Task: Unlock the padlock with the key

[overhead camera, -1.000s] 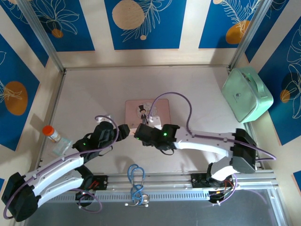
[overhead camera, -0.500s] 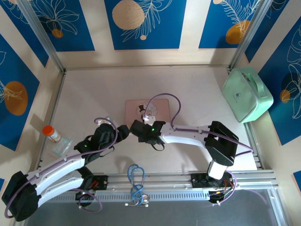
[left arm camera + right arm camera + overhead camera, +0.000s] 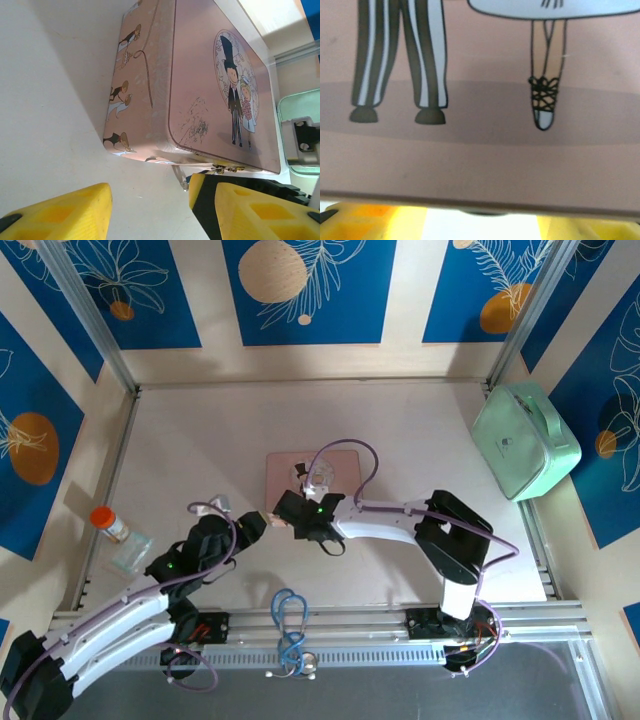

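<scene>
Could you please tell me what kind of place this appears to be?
Probably a robot test booth: aluminium rail, patterned wall panels, and staged props like the pink tin and mint case.

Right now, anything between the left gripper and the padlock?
Partly. In the left wrist view the padlock peeks out at the pink tin's edge, and a black-and-yellow finger, seemingly the right gripper's, sits right in front of it. Otherwise just bare table ahead of the open left gripper.
</scene>
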